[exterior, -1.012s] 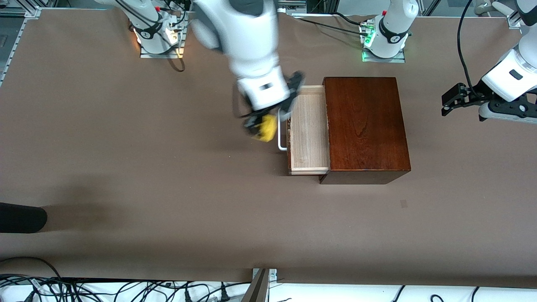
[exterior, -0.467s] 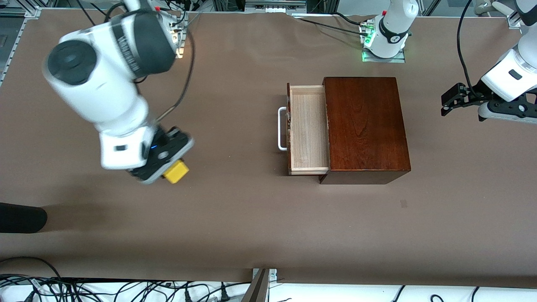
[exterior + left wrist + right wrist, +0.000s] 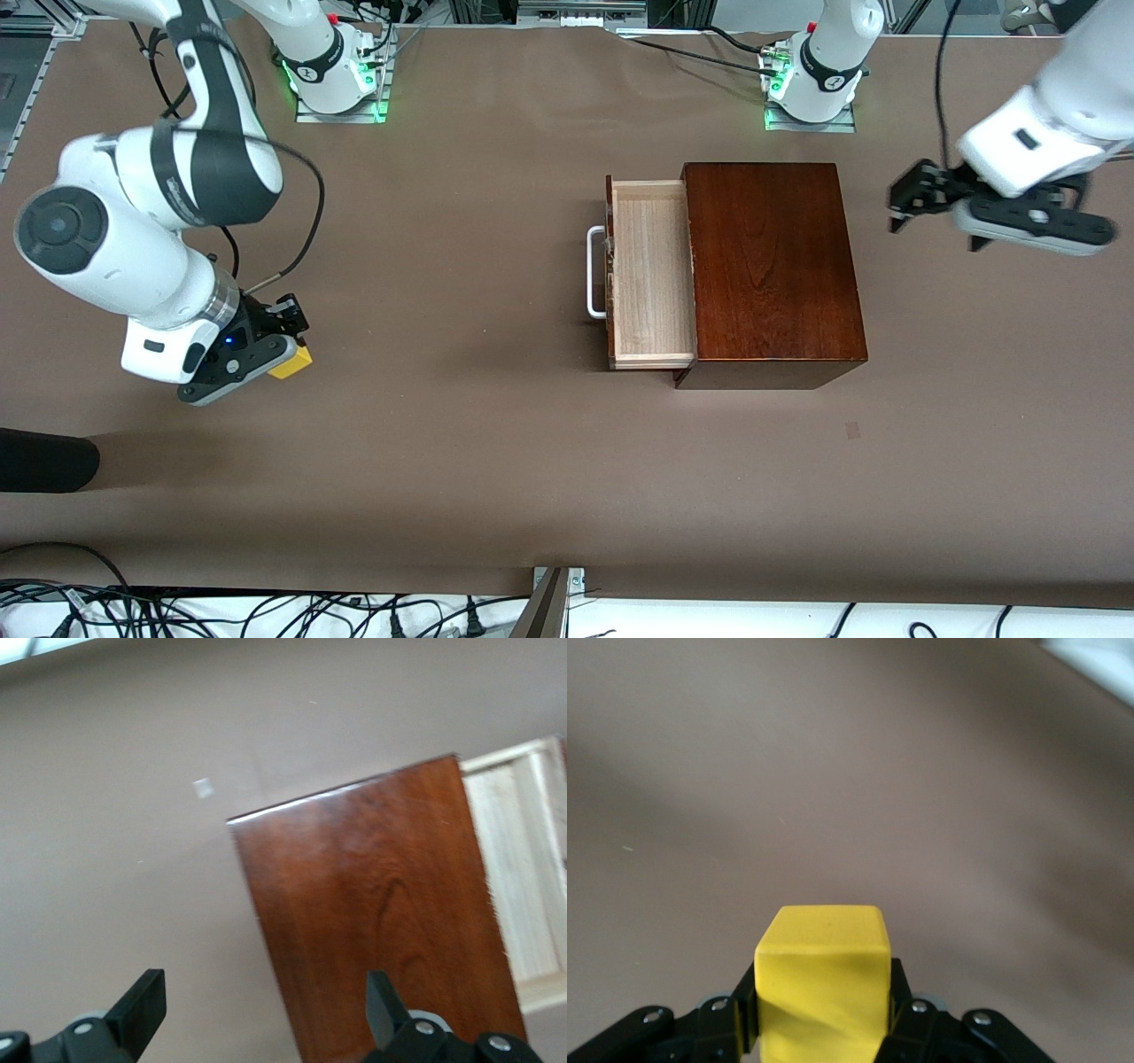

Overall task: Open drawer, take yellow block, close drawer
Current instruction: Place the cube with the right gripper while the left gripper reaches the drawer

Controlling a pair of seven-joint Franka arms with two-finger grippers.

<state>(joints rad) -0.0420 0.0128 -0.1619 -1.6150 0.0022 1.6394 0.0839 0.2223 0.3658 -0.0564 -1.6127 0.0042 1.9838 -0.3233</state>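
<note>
We are holding the yellow block [image 3: 294, 361] clenched between the jaws of the right gripper [image 3: 282, 341], high over the bare tabletop [image 3: 461, 461] toward the right arm's end, well apart from the wooden box [image 3: 772, 266]. In the right wrist view the yellow block [image 3: 822, 983] is sitting squarely between the two fingers [image 3: 908, 1014], so the grip looks sound to us. The drawer [image 3: 649, 273] is standing pulled out, its pale inside bare and its white loop handle [image 3: 595, 270] facing the right arm's end. The left gripper [image 3: 930, 190] is hanging in the air, jaws released and spread wide, over the tabletop just beside the box toward the left arm's end. We are judging that setting the block down and closing the drawer are what remains. The risks we are seeing: releasing the block while it is clear of the tabletop could let it tumble or roll off, and pushing the drawer off-centre could skew it or slide the whole box instead of shutting it.
</note>
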